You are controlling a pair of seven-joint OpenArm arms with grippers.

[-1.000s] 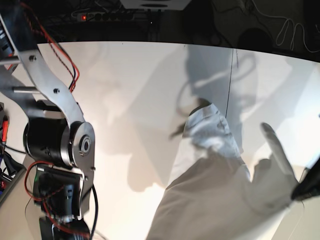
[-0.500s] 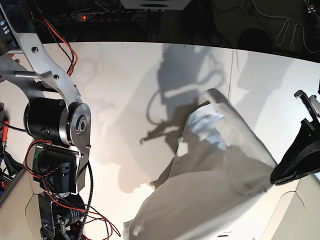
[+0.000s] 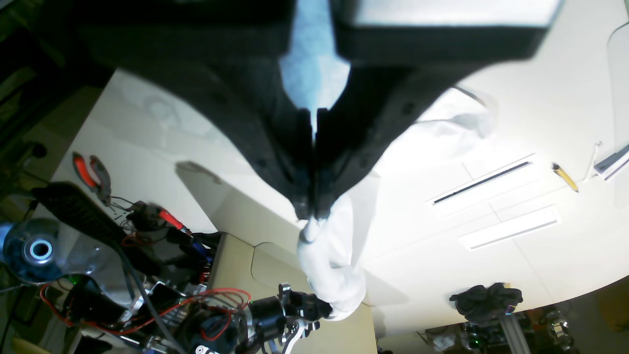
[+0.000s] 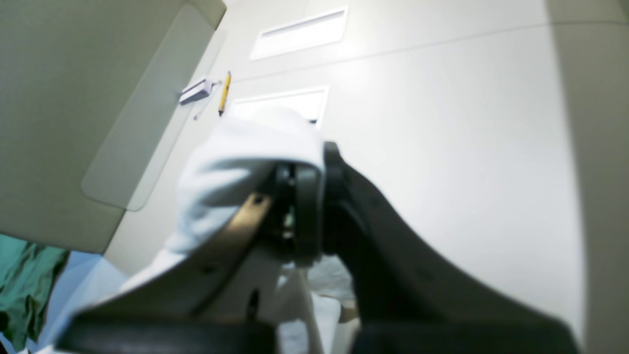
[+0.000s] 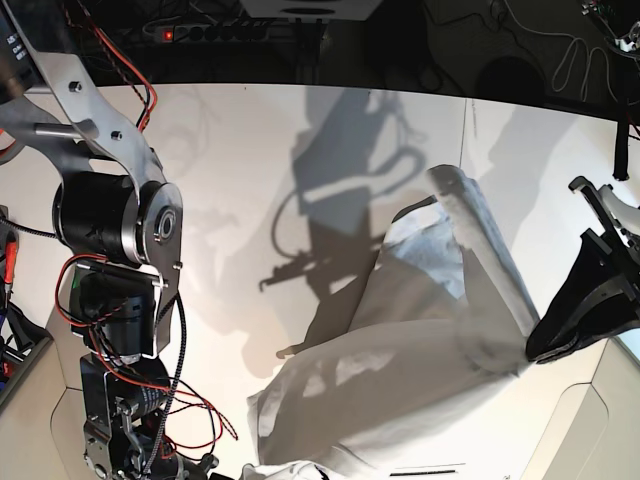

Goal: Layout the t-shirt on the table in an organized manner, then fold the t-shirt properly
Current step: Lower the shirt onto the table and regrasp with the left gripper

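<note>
Evidently both arms have the t-shirt [image 5: 420, 340] lifted off the table [image 5: 230, 200] so that it can hang and shake out before being laid flat. The left gripper [image 3: 310, 214] has its jaws pressed together on a bunched edge of white cloth, which droops in a wad just below the fingertips. The right gripper [image 4: 309, 167] is likewise clamped tight, with fabric draped over and beside its tip. From the base view, cloth stretches from the left gripper [image 5: 545, 345] down toward the right arm, sagging between them, one sleeve or corner standing up behind. Holding two separate points probably lets the garment's weight pull wrinkles out.
</note>
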